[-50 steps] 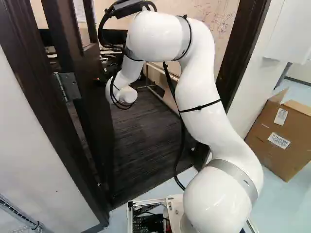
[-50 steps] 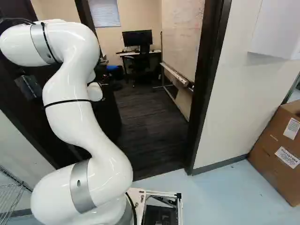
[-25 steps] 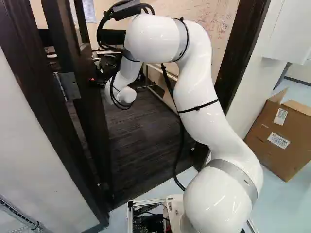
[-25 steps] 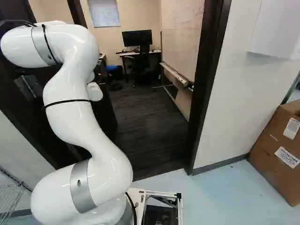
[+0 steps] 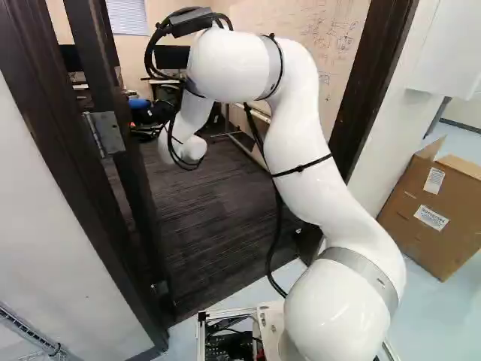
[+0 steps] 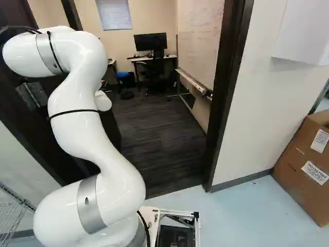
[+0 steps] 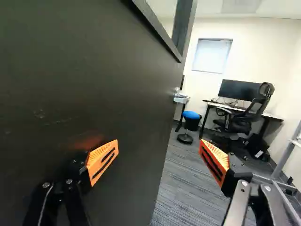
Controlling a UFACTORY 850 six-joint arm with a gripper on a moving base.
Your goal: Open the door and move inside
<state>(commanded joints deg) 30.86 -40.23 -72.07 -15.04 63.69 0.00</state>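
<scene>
The dark door (image 5: 135,188) stands swung inward on its hinge (image 5: 105,134) at the left of the left base view, with the doorway open beside it. In the wrist view the door (image 7: 94,70) fills the space ahead of and beside one finger. My gripper (image 7: 157,149) is open there, its orange pads wide apart with nothing gripped between them. One finger is close against the door's face; whether it touches I cannot tell. The other finger stands past the door's free edge, before the room. In the left base view the arm partly hides the gripper.
The right door frame (image 6: 223,103) borders the opening. Inside are a whiteboard (image 6: 200,46) on a stand, a desk with a monitor (image 7: 239,90), a chair (image 7: 249,110) and a blue stool (image 7: 191,115). Cardboard boxes (image 6: 306,159) stand right of the doorway.
The door has swung farther into the room, showing more of the room beyond its edge. My upper arm and wrist have shifted slightly in the base views. The base has not moved.
</scene>
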